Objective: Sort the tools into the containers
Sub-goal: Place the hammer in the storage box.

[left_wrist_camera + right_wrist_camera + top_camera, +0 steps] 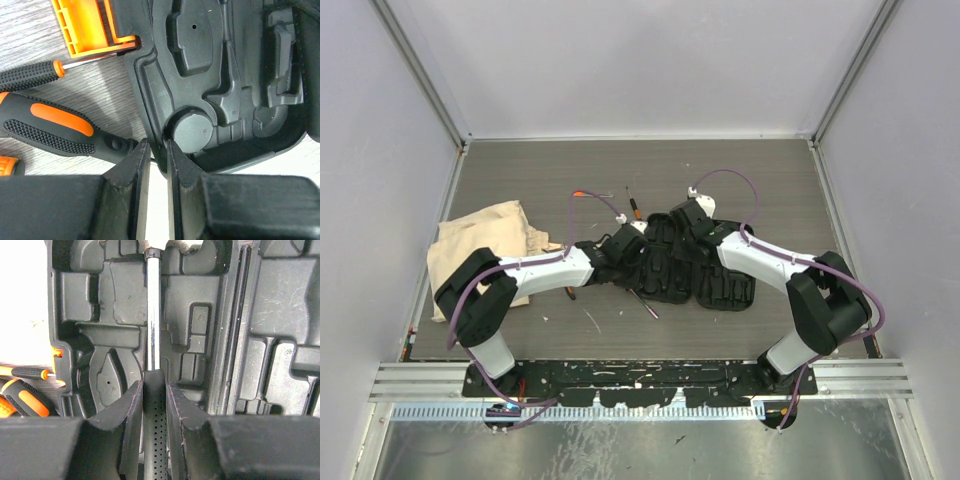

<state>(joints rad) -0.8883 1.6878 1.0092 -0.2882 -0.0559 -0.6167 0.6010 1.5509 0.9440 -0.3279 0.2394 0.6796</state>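
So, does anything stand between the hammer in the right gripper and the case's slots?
Nothing visible does. The right gripper holds the hammer over the open tool case, and the moulded slots under it look empty.

From high at the near edge we look down on the whole table [740, 170]. Our wrist cameras both sit close over the open case [725, 285], sharing the screwdrivers [50, 122] just left of it.
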